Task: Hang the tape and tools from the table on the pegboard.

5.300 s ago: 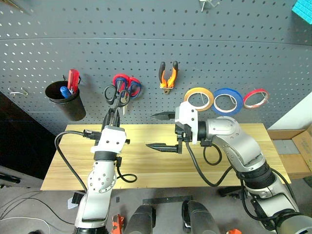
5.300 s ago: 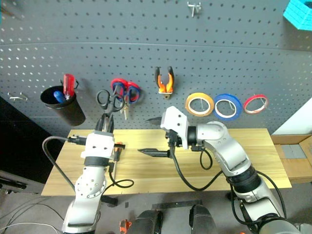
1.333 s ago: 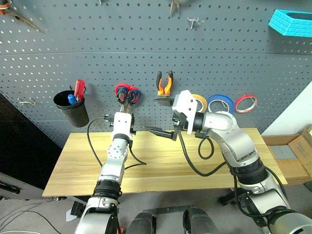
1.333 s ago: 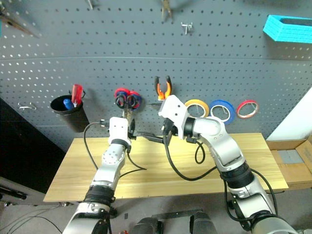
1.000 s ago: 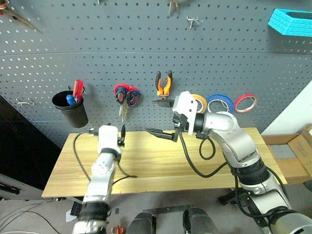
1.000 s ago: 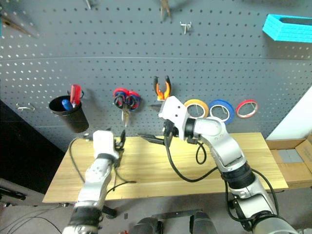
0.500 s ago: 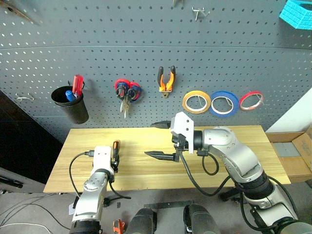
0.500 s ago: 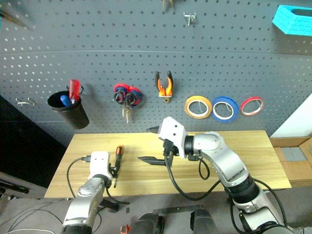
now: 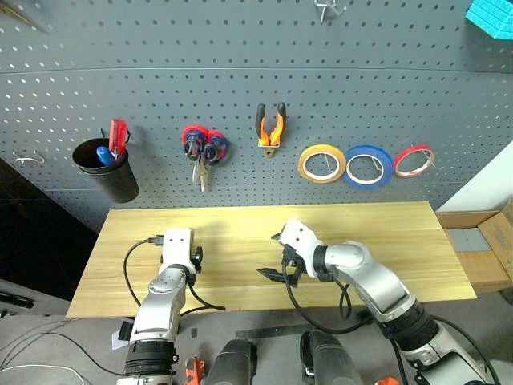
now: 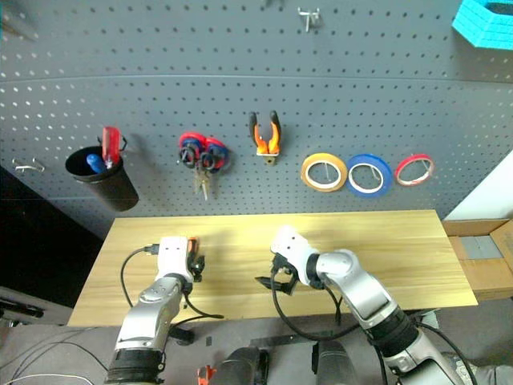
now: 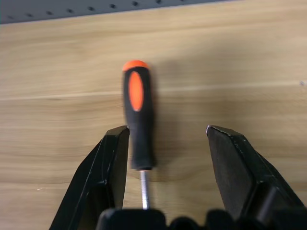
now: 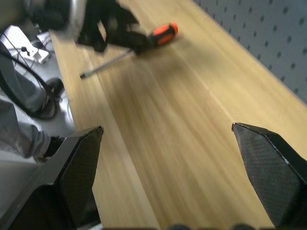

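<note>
Pegboard [image 9: 240, 48]: dark grey-blue panel behind the tabletop [image 9: 385, 233], fitted with hooks and carrying most of the stock. Hung items, from nine o'clock to three o'clock across the board: black cup [image 9: 103, 168] holding a red-handled screwdriver [image 9: 118, 133]; red-and-blue-handled scissors [image 9: 200, 144] with a darker pair of scissors hung over them, the two too overlapped to separate; orange-and-black pliers [image 9: 270, 125], jaws pointing to six o'clock; yellow tape ring [image 9: 322, 164]; blue tape roll [image 9: 368, 166] just beside it; thin red tape roll [image 9: 413, 160] at the three o'clock end. Blue basket [image 9: 490, 14] at the board's upper corner, toward one o'clock. Tabletop: pale wood, carrying one loose tool. Screwdriver [image 11: 138, 120], orange-and-black handle, lies flat on the tabletop toward its nine o'clock end, handle toward the pegboard, steel shaft toward the front edge. Left hand [image 11: 168, 143]: low over the tabletop, fingers apart at a moderate gap and straddling the lower handle of the screwdriver; one finger [image 11: 112, 158] sits just beside the handle, the other stands clear of it; contact cannot be told. Right hand [image 9: 276, 257]: low over the middle of the tabletop, fingers spread wide, nothing between them, pointed toward nine o'clock at the screwdriver and the left hand
</note>
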